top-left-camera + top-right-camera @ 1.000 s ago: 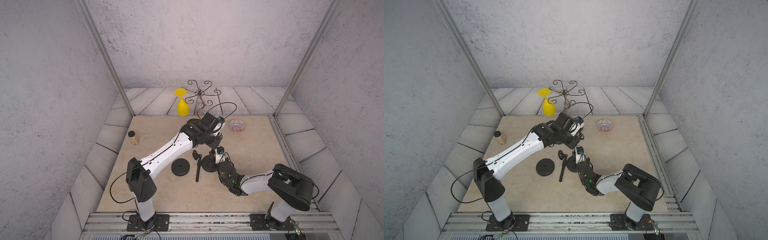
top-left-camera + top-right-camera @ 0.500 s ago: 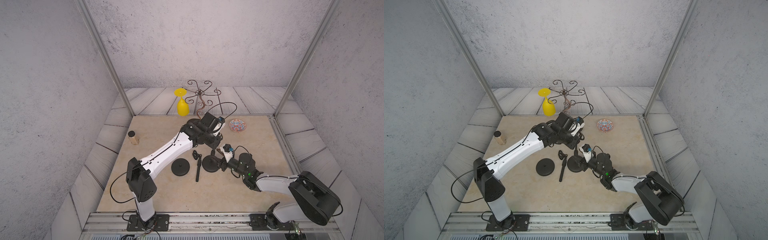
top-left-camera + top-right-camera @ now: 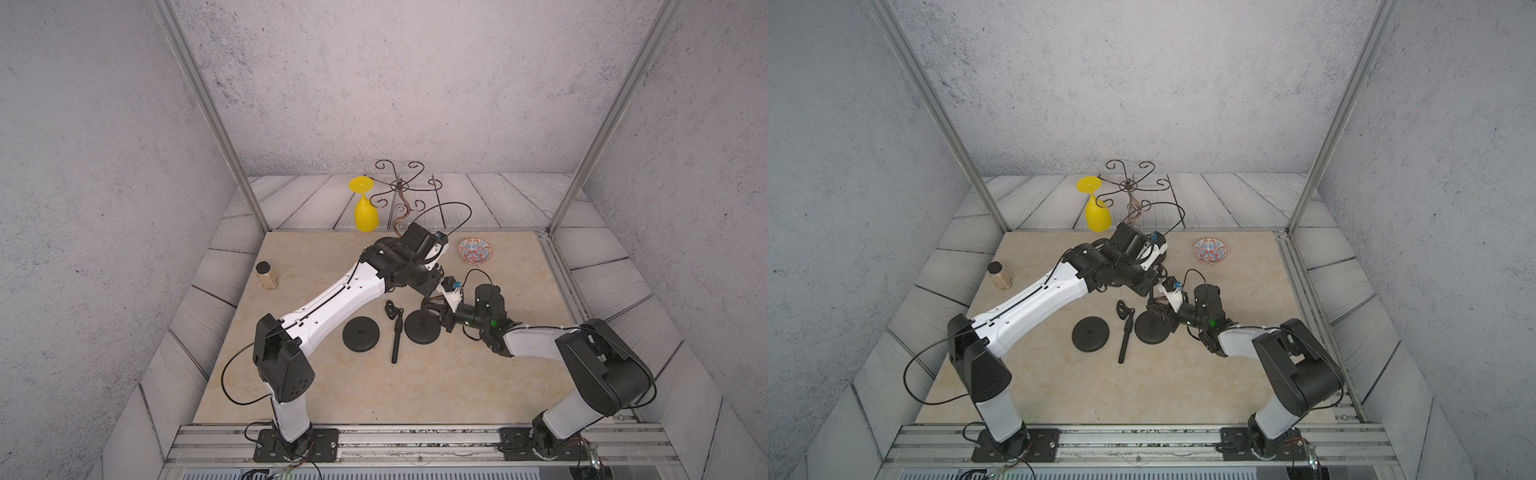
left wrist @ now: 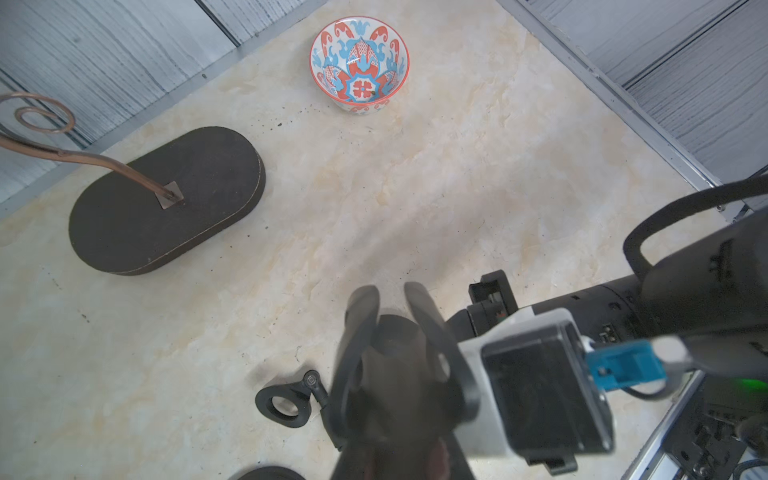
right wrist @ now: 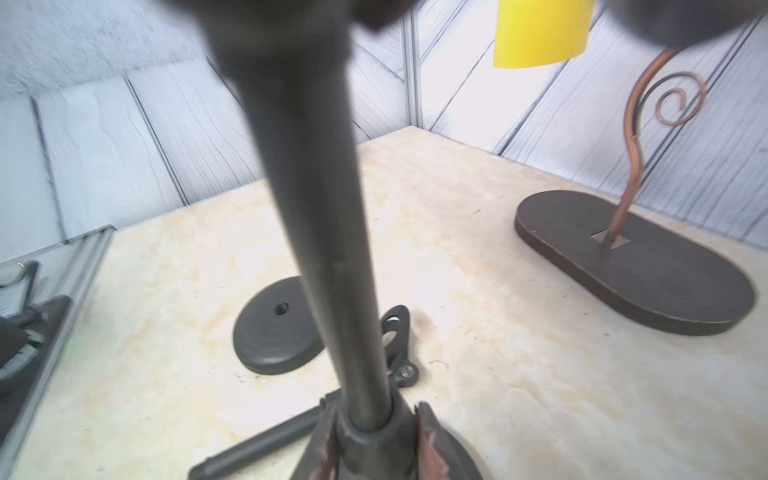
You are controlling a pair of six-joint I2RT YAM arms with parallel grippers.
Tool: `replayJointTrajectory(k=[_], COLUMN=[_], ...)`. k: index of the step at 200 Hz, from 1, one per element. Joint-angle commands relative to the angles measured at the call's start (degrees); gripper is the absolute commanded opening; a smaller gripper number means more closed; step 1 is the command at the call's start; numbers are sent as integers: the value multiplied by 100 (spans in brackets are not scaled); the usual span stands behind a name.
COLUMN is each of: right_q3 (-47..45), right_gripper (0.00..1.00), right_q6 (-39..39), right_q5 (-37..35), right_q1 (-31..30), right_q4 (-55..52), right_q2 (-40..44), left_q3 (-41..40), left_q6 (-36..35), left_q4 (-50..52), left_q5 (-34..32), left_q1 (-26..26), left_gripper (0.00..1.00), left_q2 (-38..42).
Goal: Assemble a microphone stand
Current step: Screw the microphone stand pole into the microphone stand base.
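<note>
Partly blurred pole [image 5: 316, 208]; left gripper [image 4: 390, 293] tight on its top; right gripper [image 5: 376, 442] tight round its collar, partly cropped.

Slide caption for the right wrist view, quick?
Right hand clamps the upright pole at its collar; spare base and clip lie beyond.

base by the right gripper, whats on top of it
A black pole stands on the base, right gripper clamping its collar partway up. The joint itself is hidden behind its collar.

No legible text or labels
</note>
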State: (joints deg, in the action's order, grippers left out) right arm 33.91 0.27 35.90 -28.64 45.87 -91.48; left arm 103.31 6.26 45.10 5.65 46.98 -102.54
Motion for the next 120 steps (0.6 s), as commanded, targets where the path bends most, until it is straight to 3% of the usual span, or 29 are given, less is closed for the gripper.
replayJointTrajectory(k=[1,22,36,63,75,97,108,120], right_q3=[-112,-427,-779,-867,-588,-364,-230,-245], right_gripper=[13,2,0,0,0,0,1,15], right_q6=[230,471,738,1076,1283,1511,1480,1276], right_q5=[-199,-1159,-2467,-6556,-7857,-8484,-8205,-7508], right_q1=[9,-61,-331,-1692,-2272,-2826,-2901,-2881], right_q4=[215,598,1048,900,498,986,973,1113], right_q2=[-133,-58,-30,-130,-324,-808,-892,-861], left_q3=[180,168,156,137,141,143,159,155], left_q6=[-24,-4,-2,23,15,17,8,-5], left_q4=[51,51,43,41,27,30,41,56], left_q5=[167,189,184,174,177,178,176,184], left_q1=[33,29,30,30,29,26,30,30], left_gripper=[16,16,16,16,16,16,16,16], left_q2=[-99,-111,-111,-115,-110,-124,-134,-150])
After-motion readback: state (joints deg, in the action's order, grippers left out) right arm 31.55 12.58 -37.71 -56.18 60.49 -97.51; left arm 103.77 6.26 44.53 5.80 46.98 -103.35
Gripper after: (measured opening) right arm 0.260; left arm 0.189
